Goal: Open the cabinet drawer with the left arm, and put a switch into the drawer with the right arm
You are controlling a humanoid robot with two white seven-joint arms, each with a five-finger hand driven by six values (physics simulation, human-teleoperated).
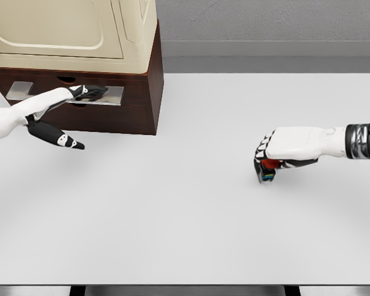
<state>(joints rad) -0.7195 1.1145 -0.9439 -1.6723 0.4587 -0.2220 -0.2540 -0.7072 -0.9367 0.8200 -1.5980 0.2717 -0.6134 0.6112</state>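
A dark brown cabinet [139, 92] stands at the table's back left. Its upper drawer [24, 90] carries a silver handle plate, and the front looks flush with the cabinet. My left hand [80, 105] reaches in from the left; its long fingers [89, 92] lie stretched on the handle plate, while the thumb [65, 141] is spread wide below, gripping nothing. On the right, my right hand [270, 159] is curled over a small red, blue and black switch [268, 171] that rests on the white table [185, 222]. Most of the switch is hidden by the fingers.
A cream-coloured appliance [68, 31] sits on top of the cabinet. A second drawer front lies below the first. The table's far edge meets a grey wall, and its front edge runs along the bottom of the view.
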